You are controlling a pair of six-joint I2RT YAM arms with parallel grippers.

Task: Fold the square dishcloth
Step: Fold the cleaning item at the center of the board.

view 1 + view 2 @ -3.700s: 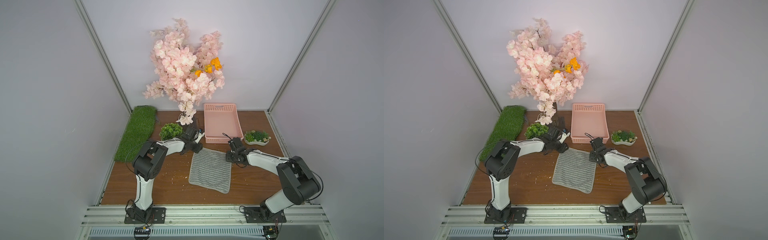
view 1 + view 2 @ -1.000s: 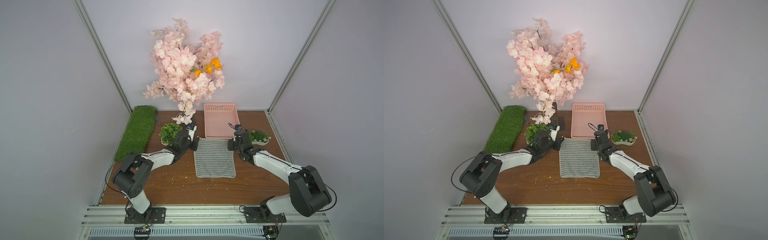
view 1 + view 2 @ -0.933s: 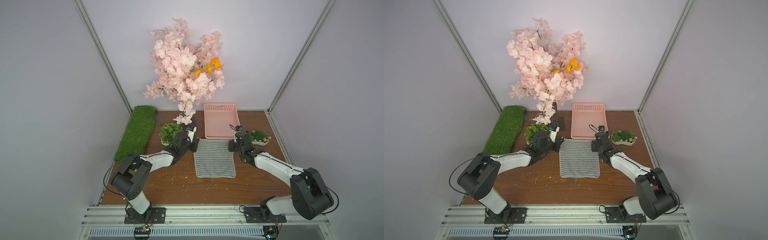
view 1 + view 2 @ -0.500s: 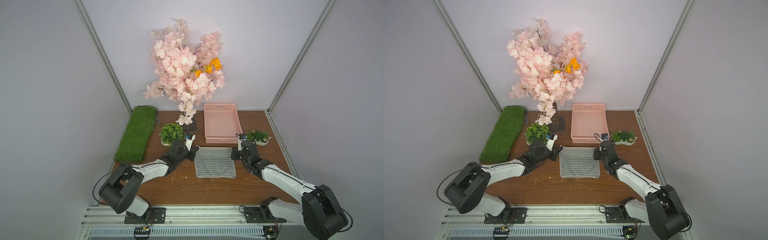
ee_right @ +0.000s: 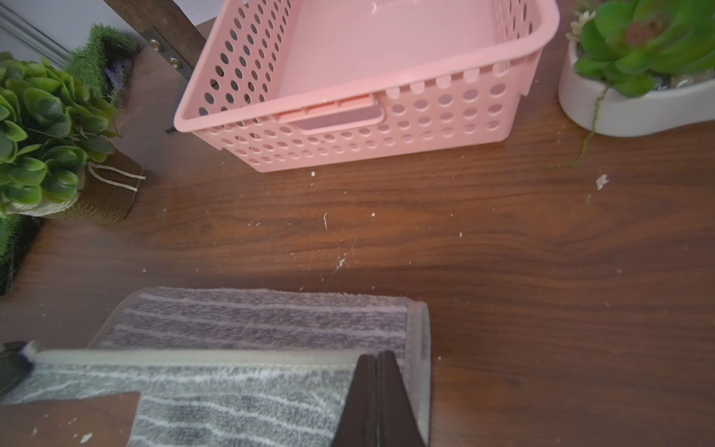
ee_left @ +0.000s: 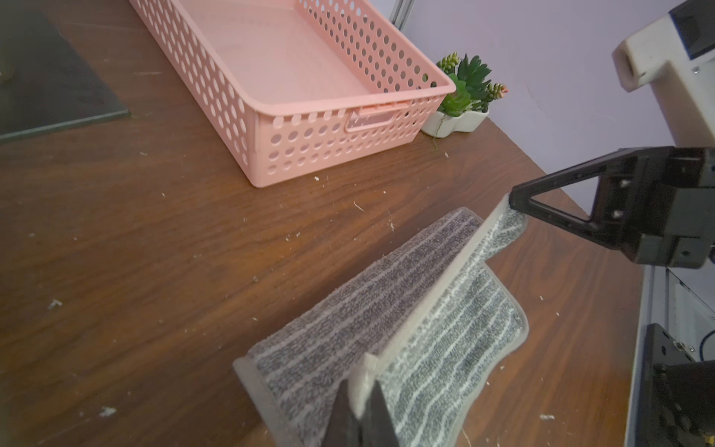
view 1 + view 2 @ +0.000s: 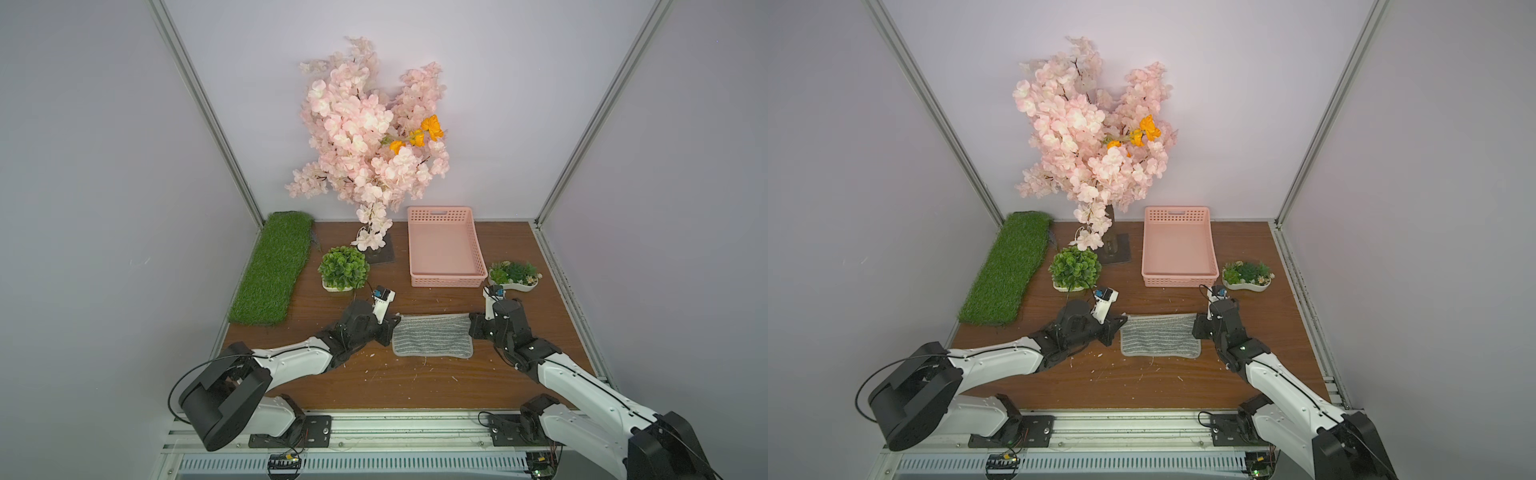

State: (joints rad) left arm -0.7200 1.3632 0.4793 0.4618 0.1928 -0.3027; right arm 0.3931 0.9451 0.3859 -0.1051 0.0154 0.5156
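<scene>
The square dishcloth (image 7: 432, 341) lies on the wooden table (image 7: 415, 382) just in front of the pink basket (image 7: 446, 281), doubled over, and I've got it at both ends. In both top views it reads as one flat grey band, with my left claw (image 7: 392, 328) and right claw (image 7: 473, 328) at its ends. The wrist cameras show more. From the left wrist, my left claw (image 6: 361, 391) is clamped tight on a corner of the edging. That edge runs taut and raised above the lower layer to the right claw (image 6: 511, 202), pinched shut on the far corner. From the right wrist, the right claw (image 5: 375, 362) bites the same grey edging. The top views show the rest. Count: one cloth, two claws, one basket, one blossom tree (image 7: 370, 137), one grass mat (image 7: 272, 270), and two small plants, a round leafy one (image 7: 344, 268) and a succulent dish (image 7: 514, 275).
</scene>
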